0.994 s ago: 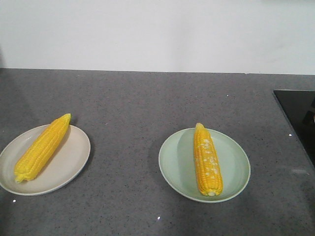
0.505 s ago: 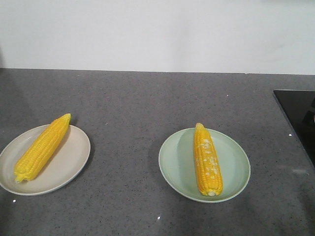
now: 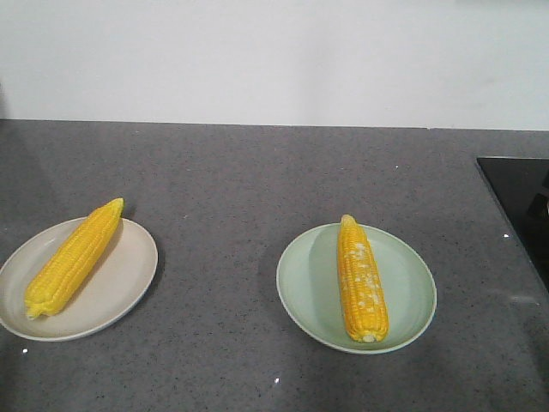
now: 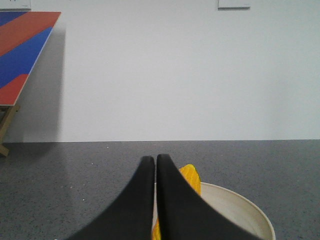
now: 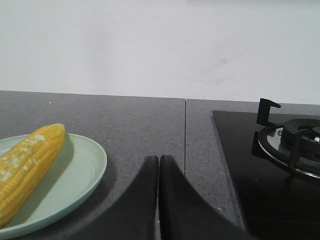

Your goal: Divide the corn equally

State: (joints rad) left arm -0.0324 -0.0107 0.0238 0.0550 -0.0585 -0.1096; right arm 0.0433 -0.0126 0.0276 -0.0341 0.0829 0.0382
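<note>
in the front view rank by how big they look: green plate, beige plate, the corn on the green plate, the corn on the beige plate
1. Green plate and beige plate: look about alike; the beige one is cut by the frame edge, so unranked.
2. Corn on the beige plate and corn on the green plate: similar length, too close to rank.

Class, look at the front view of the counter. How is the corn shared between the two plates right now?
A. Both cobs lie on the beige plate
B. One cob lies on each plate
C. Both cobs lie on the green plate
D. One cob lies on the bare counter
B: one cob lies on the beige plate and the other cob lies on the green plate.
</note>
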